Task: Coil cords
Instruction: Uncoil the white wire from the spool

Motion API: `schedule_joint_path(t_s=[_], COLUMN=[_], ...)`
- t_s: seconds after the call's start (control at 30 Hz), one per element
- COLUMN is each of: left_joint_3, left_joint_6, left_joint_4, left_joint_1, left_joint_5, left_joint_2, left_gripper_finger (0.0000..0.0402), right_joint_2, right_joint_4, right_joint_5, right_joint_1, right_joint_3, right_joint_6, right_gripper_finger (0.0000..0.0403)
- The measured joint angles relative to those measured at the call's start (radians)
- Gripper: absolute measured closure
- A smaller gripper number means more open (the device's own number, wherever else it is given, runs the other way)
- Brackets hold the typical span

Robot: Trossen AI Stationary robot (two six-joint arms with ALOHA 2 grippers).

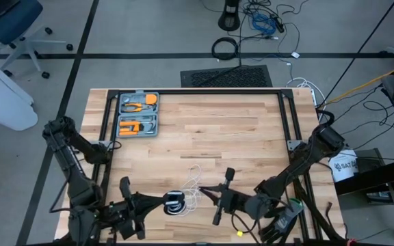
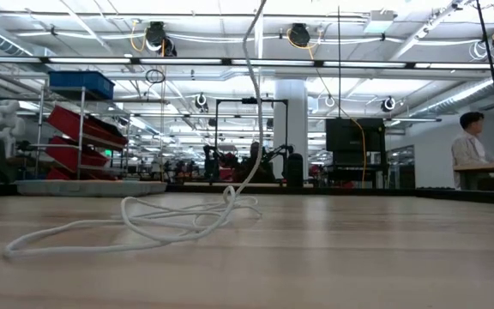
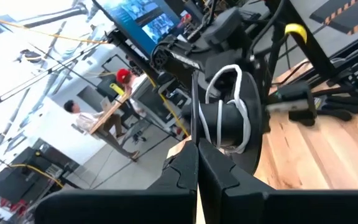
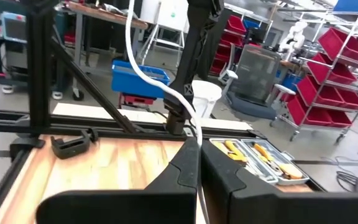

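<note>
The thin white cord (image 1: 195, 179) lies in loose loops on the wooden table near its front edge; in the low view one strand (image 2: 252, 94) rises from the heap out of the picture's top. Some turns of cord are wound on the small black reel (image 1: 175, 203), which my left gripper (image 1: 161, 203) holds shut at the front of the table. Just right of the reel my right gripper (image 1: 209, 193) is shut on the cord. Both grippers point level, toward each other. My left gripper pinches the reel's black disc at its rim (image 3: 199, 135) between its two fingers, coming in level from the table's left. The reel, with white turns around its hub (image 3: 229, 115), is lifted clear of the table. My right gripper pinches a single strand of the cord (image 4: 194, 127) between its two fingertips, coming in level from the table's right. The cord runs across the fingers and curves away beyond them. Below the hold it hangs down to the loops on the table.
A grey tool case (image 1: 137, 114) with orange tools lies open at the table's far left. A black frame (image 1: 197, 91) runs along the far edge and sides. The table's middle and far right are bare wood. A person (image 2: 467, 142) sits far off in the room.
</note>
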Motion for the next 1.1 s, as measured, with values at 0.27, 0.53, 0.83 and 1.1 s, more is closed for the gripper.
schedule_joint_path(t_s=[0.27,0.53,0.83,1.1], left_joint_3=[0.0,0.0,0.0,0.0], left_joint_6=[0.002,0.022,0.025,0.017], left_joint_4=[-0.01,-0.009,-0.038,-0.036], left_joint_1=[-0.034,-0.07,-0.043,0.038], left_joint_5=[-0.049,-0.091,-0.252,-0.254], left_joint_2=[0.0,-0.001,-0.002,-0.002], left_gripper_finger=[0.04,0.04,0.04,0.04], right_joint_2=[-0.039,-0.066,-0.072,-0.072], right_joint_4=[-0.007,-0.006,0.157,0.231], right_joint_5=[0.001,0.04,-0.046,-0.253], right_joint_1=[0.058,0.106,0.122,0.075], right_joint_3=[0.0,0.0,0.0,0.0], right_joint_6=[0.003,-0.025,-0.109,-0.097], right_gripper_finger=[0.0403,0.0403,0.0403,0.0403])
